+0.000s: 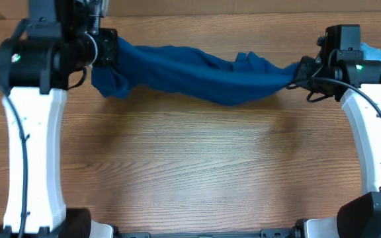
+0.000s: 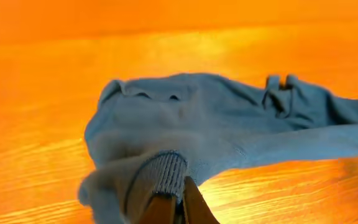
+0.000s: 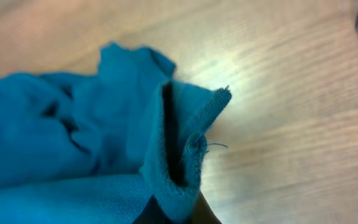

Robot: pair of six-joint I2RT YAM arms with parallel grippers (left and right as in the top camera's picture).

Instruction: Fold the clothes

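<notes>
Looks straight down from high above onto the wooden table (image 1: 197,165), far edge at the top. From each wrist, looks down at the tabletop from above. Shares the blue shirt (image 1: 197,76) across all three.

The left arm (image 1: 35,145) reaches from its base at 7 o'clock up to 11 o'clock, wrist bent so the left tool (image 1: 109,49) points toward 3 o'clock. The right arm (image 1: 376,139) runs from 5 o'clock to 2 o'clock, and the right tool (image 1: 301,71) points toward 9 o'clock. Each tool is pinched tight on one end of the blue shirt (image 1: 197,73).
</notes>
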